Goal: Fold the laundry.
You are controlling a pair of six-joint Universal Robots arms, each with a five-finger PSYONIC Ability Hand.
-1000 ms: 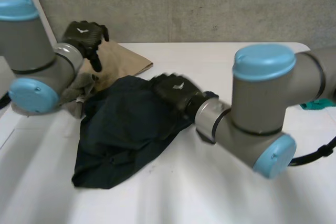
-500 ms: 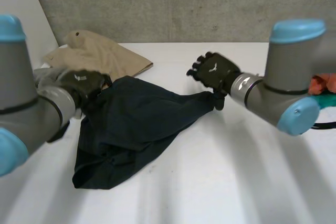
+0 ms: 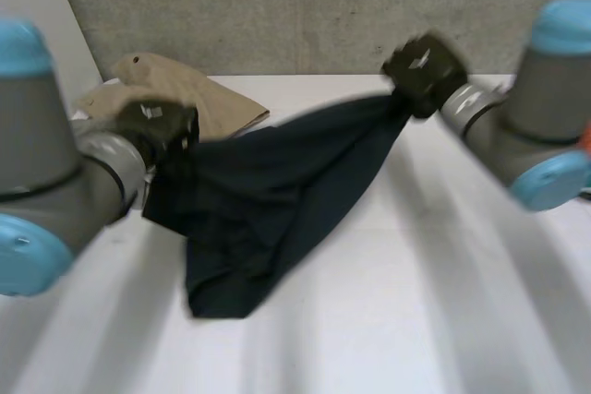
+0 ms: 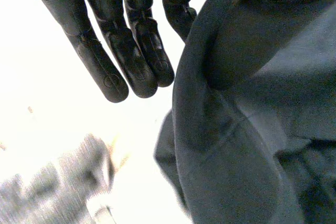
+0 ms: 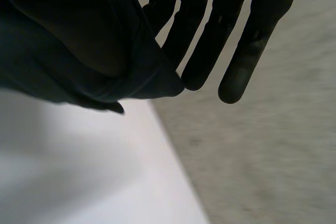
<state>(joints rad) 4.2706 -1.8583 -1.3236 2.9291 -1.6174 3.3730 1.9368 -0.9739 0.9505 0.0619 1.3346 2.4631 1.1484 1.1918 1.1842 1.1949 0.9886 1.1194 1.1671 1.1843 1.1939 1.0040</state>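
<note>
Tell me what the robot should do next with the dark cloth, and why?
Probably spread both hands a little wider. The left hand and right hand each pinch an end of the dark cloth, but its middle sags in a bunch toward the white table, so it isn't flat enough to fold.

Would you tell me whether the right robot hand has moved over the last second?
Yes. The right robot hand moved back toward the grey concrete wall and rightward, lifting the dark navy cloth by one end.
</note>
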